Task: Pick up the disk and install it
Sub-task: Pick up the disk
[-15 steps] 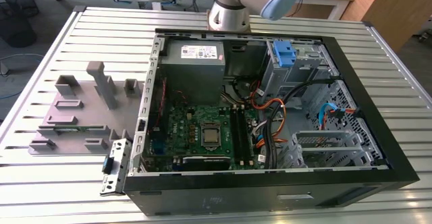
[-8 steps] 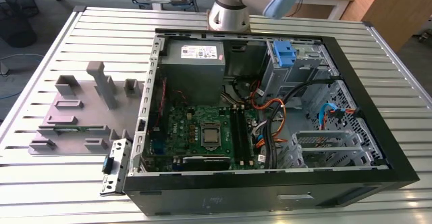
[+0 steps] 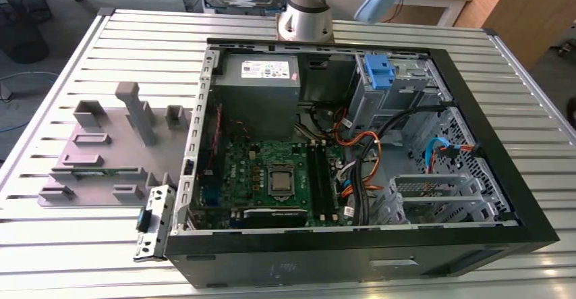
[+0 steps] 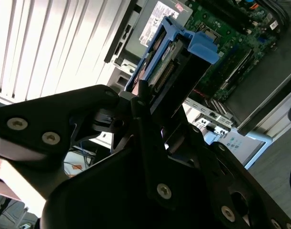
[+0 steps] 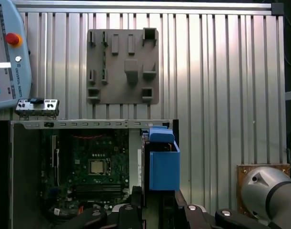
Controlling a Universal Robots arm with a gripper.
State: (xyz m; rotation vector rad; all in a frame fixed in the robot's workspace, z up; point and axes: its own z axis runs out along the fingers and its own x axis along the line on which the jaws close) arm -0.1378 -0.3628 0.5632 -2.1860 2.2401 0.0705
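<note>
Carry the flat silver hard drive in its blue plastic carrier (image 4: 166, 67) level, gripped firmly by the black two-finger gripper (image 4: 159, 98) high over the open black computer tower case (image 3: 360, 255), clear of the orange cables (image 3: 365, 140).

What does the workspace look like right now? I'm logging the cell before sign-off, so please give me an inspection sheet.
Surface: slatted metal table carrying an open computer case.
Job's things: disk in its blue frame, held clear of the table, not in the case.
Clutter: grey fixture plate beside the case on the exterior view's left; small metal bracket at the case's corner; control pendant near the case.
Gripper: gripper shut on the disk.
Cables: orange, black and blue cables loose inside the case.
Surroundings: wooden furniture beyond the table.
</note>
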